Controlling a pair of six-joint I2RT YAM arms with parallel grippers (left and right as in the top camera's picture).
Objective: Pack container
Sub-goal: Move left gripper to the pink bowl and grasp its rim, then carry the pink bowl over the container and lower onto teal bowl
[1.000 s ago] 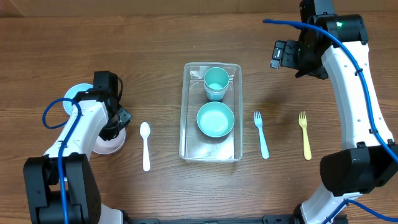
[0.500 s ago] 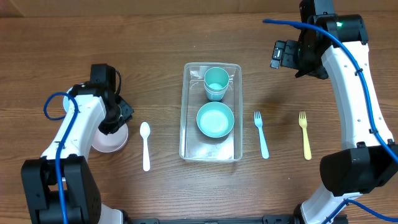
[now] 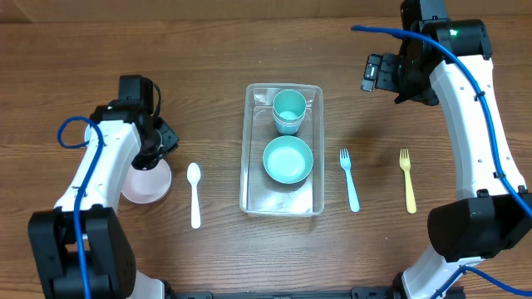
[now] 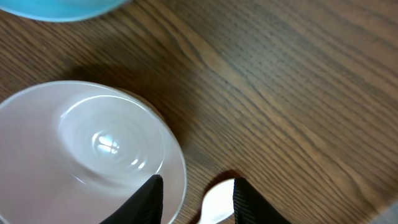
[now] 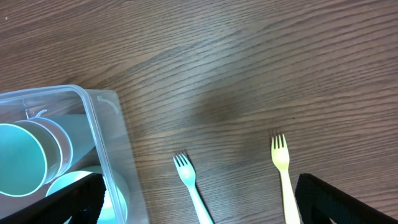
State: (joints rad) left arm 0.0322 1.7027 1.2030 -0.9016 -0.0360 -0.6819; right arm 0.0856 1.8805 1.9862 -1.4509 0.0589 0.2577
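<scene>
1. Overhead sat above the table [image 3: 208,50], faced straight down, far enough back to frame the whole layout.
2. Left wrist cam hung close over the wood, faced down. Overlap with overhead: white bowl [image 4: 87,149] and the spoon [image 4: 217,202] tip.
3. Right wrist cam rode higher, faced down, wider view. Overlap with overhead: container [image 5: 107,152] corner, blue fork [image 5: 189,180], yellow fork [image 5: 283,168].

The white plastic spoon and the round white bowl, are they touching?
Apart: overhead view shows a clear gap between white plastic spoon and round white bowl.
</scene>
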